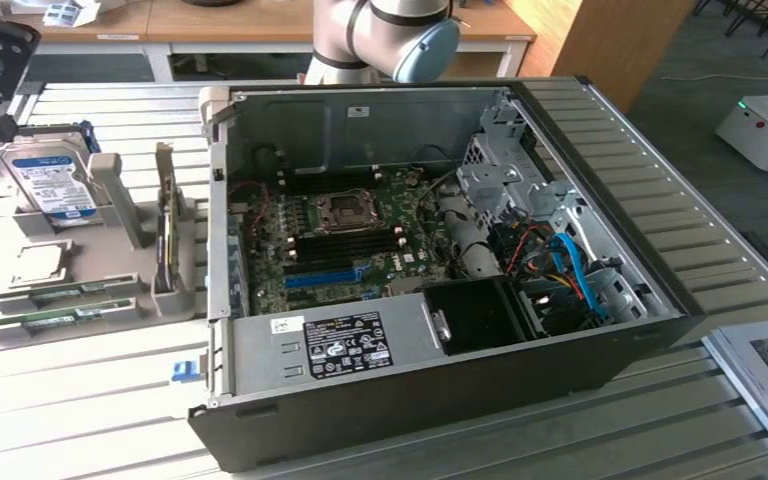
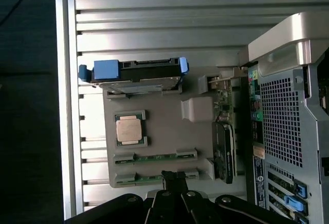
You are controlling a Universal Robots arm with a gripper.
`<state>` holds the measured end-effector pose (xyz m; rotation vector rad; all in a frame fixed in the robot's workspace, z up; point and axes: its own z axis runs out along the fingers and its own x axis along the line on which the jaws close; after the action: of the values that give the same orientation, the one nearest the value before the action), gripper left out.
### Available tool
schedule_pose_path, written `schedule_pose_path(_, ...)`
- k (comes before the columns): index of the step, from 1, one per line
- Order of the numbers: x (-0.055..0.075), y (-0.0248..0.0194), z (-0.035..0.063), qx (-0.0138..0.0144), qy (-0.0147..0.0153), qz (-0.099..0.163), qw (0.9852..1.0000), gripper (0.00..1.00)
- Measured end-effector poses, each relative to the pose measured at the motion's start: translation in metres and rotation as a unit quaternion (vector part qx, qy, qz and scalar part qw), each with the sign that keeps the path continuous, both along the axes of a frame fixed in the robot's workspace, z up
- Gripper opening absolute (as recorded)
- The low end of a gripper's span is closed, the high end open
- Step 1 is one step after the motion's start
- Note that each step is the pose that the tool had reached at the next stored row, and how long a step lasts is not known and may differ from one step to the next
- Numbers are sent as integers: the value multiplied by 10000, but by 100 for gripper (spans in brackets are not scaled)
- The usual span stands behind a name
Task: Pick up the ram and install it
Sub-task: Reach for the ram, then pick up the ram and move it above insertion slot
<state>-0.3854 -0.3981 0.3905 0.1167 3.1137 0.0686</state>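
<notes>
While the grey robot arm point(image 1: 384, 35) hangs over the far end of the slatted desk point(image 1: 91, 420) in the exterior view, a big black computer case point(image 1: 424, 410) lies open on its side. Its green motherboard point(image 1: 344, 240) faces up, and a grey power box point(image 1: 344, 345) with a label sits at the near end. A pale grey tray point(image 1: 104, 255) is just beside the case, on the exterior view's left. A hard drive point(image 1: 48, 180) with a blue and white label stands at the tray's far end. A square processor chip point(image 1: 37, 262) lies nearer. An expansion card point(image 1: 168, 240) stands on its edge by the case. The first ram stick point(image 1: 71, 292) stands on its long edge next to the chip. The second ram stick point(image 1: 71, 318) stands beside it, at the tray's near edge. Both are thin and green. In the wrist view, the camera looks straight down on the tray point(image 2: 164, 106) and the desk point(image 2: 154, 23). The hard drive point(image 2: 136, 75) has blue ends, and the processor chip point(image 2: 128, 130) looks shiny. The first ram stick point(image 2: 154, 157) and the second ram stick point(image 2: 149, 176) rest in their holders. The black pincer point(image 2: 175, 175) is closed tight with nothing in it. Its tip is over one end of the second ram stick, and I cannot tell if they touch. The expansion card point(image 2: 226, 147) and the back of the computer case point(image 2: 282, 116) are on the right side of the tray.
</notes>
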Motion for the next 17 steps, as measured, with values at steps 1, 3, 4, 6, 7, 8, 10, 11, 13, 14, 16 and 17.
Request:
schedule_pose_path(1, -18, 0, -1, 0, 0, 0, 10000, 10)
schedule_pose_path(3, -57, 0, -3, 0, 0, 0, 10000, 10)
schedule_pose_path(4, -75, 0, -3, 0, 0, 0, 10000, 10)
schedule_pose_path(6, -111, 0, -5, 0, 0, 0, 10000, 10)
schedule_pose_path(7, -127, 0, -5, 0, 0, 0, 10000, 10)
schedule_pose_path(8, -141, 0, -6, 0, 0, 1, 10000, 10)
schedule_pose_path(10, -165, 0, -7, 0, 0, 0, 10000, 10)
schedule_pose_path(11, -171, 0, -7, 0, 0, 0, 10000, 10)
schedule_pose_path(13, -171, 0, -7, 0, 0, 1, 10000, 10)
schedule_pose_path(14, -171, 0, -7, 0, 0, 1, 10000, 10)
schedule_pose_path(16, -172, 0, -7, 0, 0, 0, 10000, 10)
schedule_pose_path(17, -172, 0, -7, 0, 0, 0, 10000, 10)
